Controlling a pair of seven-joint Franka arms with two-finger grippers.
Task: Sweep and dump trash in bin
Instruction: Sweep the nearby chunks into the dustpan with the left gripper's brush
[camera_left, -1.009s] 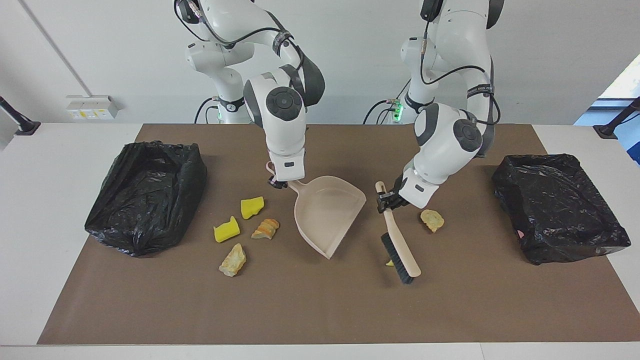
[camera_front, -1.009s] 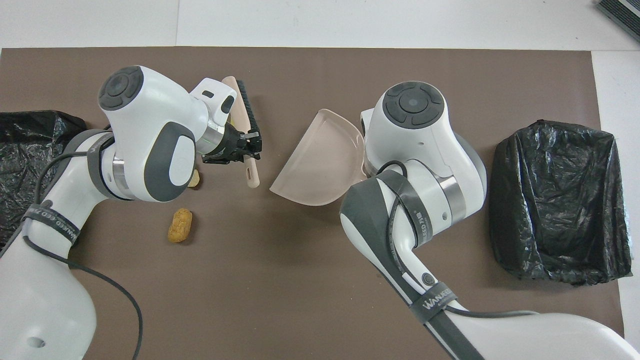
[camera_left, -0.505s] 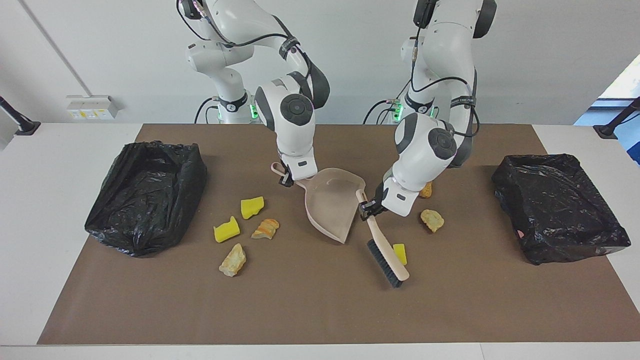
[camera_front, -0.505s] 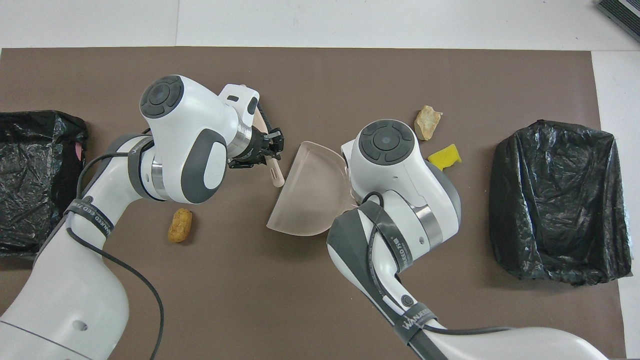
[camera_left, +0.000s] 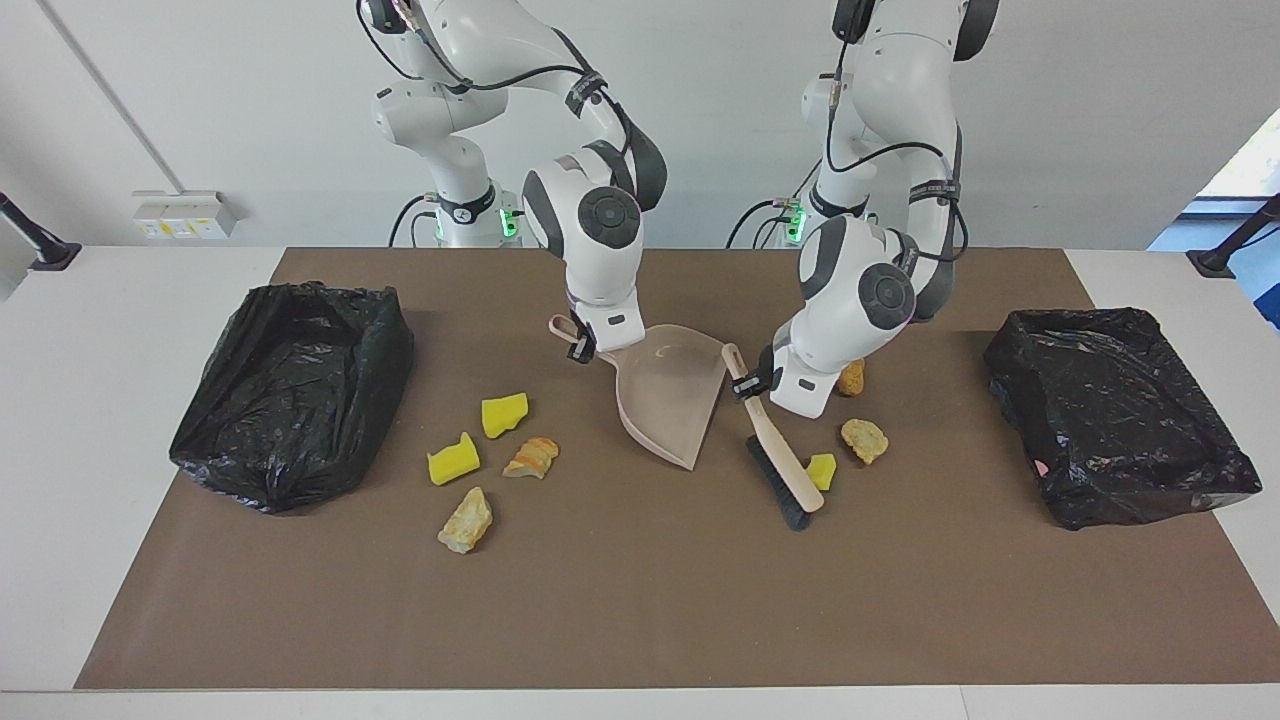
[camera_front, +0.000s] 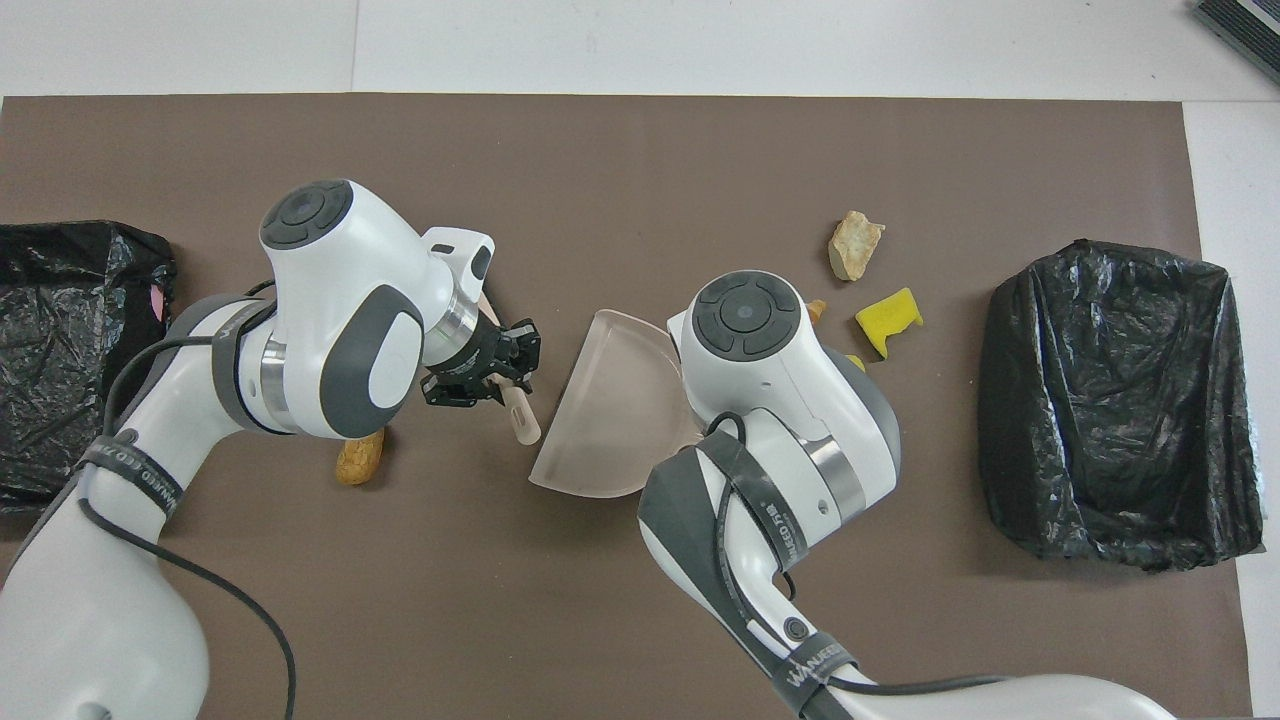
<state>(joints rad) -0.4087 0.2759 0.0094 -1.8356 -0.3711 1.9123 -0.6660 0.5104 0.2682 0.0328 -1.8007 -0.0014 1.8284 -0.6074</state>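
Left hand (camera_left: 752, 386) grips brush (camera_left: 778, 452), bristles beside a yellow scrap (camera_left: 822, 470); right hand (camera_left: 580, 349) grips dustpan (camera_left: 668, 395), mouth angled brushward (presumably to catch).

The left gripper (camera_front: 500, 372) is closed tight on the brush handle (camera_front: 520, 418) right beside the beige dustpan (camera_front: 610, 410), while a yellow sponge chunk (camera_front: 888, 318) and a tan lump (camera_front: 855, 243) lie near the black bin (camera_front: 1110, 400).
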